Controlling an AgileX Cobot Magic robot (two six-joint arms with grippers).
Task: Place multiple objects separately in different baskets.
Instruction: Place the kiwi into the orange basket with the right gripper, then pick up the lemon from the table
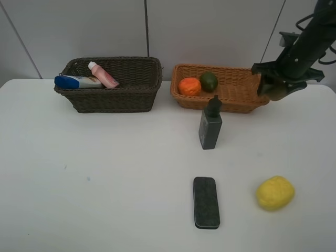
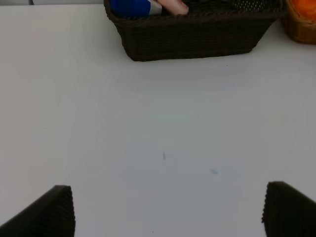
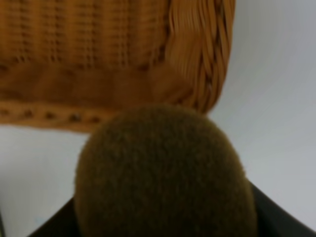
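My right gripper [image 1: 274, 88] is shut on the brown kiwi [image 3: 165, 173] and holds it in the air just past the right end of the light tan basket [image 1: 236, 100]. That basket holds the orange [image 1: 189, 86] and the green avocado [image 1: 209, 81]. The dark brown basket [image 1: 113, 97] holds the white blue-capped bottle [image 1: 73, 82] and the pink bottle [image 1: 103, 74]. The dark grey bottle [image 1: 210, 125] stands before the tan basket. The dark eraser block [image 1: 206, 202] and yellow lemon [image 1: 274, 192] lie near the front. My left gripper [image 2: 168, 212] is open over bare table, out of the high view.
The white table [image 1: 105, 173] meets a grey panelled wall behind the baskets. The right arm [image 1: 307, 42] reaches in from the upper right. In the left wrist view the dark basket [image 2: 192, 34] lies ahead, with the tan basket's corner [image 2: 301, 22] beside it.
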